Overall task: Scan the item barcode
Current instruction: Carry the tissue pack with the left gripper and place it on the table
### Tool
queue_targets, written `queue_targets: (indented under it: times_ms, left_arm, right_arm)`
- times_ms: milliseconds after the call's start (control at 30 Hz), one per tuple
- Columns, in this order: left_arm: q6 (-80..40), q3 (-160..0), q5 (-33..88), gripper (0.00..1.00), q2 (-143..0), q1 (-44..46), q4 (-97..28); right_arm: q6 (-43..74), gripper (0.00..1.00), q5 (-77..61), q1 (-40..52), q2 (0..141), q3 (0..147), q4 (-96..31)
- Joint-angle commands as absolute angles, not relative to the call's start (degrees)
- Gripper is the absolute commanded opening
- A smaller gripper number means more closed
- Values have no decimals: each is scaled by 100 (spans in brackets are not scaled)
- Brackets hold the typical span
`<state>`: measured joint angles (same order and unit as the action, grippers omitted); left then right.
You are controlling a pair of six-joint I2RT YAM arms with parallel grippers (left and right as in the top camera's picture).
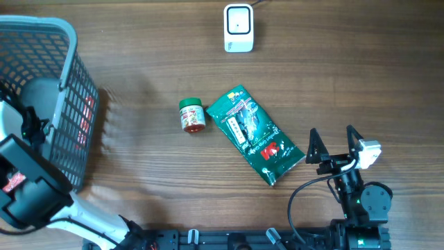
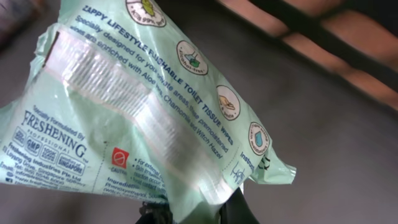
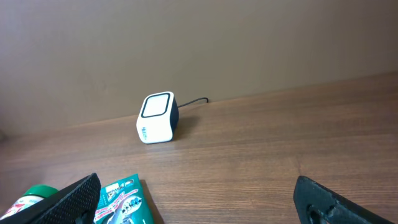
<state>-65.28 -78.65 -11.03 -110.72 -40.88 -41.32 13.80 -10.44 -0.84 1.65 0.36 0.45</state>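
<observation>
At the bottom edge of the left wrist view, the left gripper (image 2: 194, 213) is clenched on one edge of a pale green wipes pack (image 2: 143, 112), leaving its printed face exposed, apparently inside the basket (image 1: 69, 42) at far left. The scanner (image 1: 238, 28) waits at top centre. At lower right, the right gripper (image 1: 333, 133) gapes, released and idle.

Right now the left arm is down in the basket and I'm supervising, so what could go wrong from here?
1. The left gripper pinches only an edge of the soft wipes packet; it may slip when lifted.
2. The tall wall of the basket could snag the packet coming out.
3. The jar and green pouch lie between basket and scanner and might get knocked.
</observation>
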Motion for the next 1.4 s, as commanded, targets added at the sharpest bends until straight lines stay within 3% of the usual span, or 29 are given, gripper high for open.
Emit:
queue_targets:
  times_ms: [0,100,200,233,300,400,467,533,633,767,833,867,900,1000,1100,1167,1267,1367]
  left_arm:
    - [-6036,-8447,-12,4,-9542,-4066,-4195]
    - [-6038,-8702,1149,4,-7957,-4032,-4010]
    - [-5937,-8702,2349,4,-6757,-3369,-3940]
    - [-5677,-8702,2370,4,-6447,-2718,-4106]
    - [-4821,-8674,1973,4,-6292,-554,-4729]
    - [-4499,-8267,432,4,-6831,2053,-4858]
    - [-4539,-8031,-355,4,-7581,3315,-4644]
    - [-4536,-8014,-440,4,-8661,4152,-4045]
    - [-4580,-8014,-351,4,-10180,4650,-2790]
    - [-5223,-8014,757,6,-11308,4676,-1566]
    - [-5341,-8014,1028,18,-11417,4676,-1518]
    - [-5334,-8014,1046,53,-11413,4676,-1579]
    - [-5295,-8016,1048,100,-11395,4676,-1601]
    - [-5168,-8355,1050,100,-11050,4436,-2206]
    - [-3922,-9441,976,100,-10243,3839,-3345]
    - [-3470,-10208,-346,100,-9507,3262,-4294]
    - [-3494,-10374,-2714,100,-8523,2272,-4558]
    - [-4965,-10374,-3581,100,-7874,198,-5216]
  right_arm:
    - [1409,100,-1048,-75,130,30,78]
    - [1406,100,-1048,-75,130,30,78]
    - [1409,100,-1048,-75,130,30,78]
    - [1409,100,-1048,-75,130,30,78]
    - [1409,100,-1048,-75,130,30,78]
    - [1409,100,-1048,-75,130,30,78]
    - [1406,100,-1048,-75,130,30,78]
    - [1406,100,-1048,-75,130,30,78]
    - [1406,100,-1048,-75,130,30,78]
    - [1409,100,-1048,-75,130,30,78]
    - [1409,100,-1048,-75,130,30,78]
    - [1409,100,-1048,-75,130,30,78]
    - [1409,100,-1048,-75,130,30,78]
    - [1409,100,-1048,-75,130,30,78]
    - [1409,100,-1048,-75,130,30,78]
    - [1406,100,-1048,-75,130,30,78]
    - [1409,100,-1048,-75,130,30,78]
    - [1409,100,-1048,-75,130,30,78]
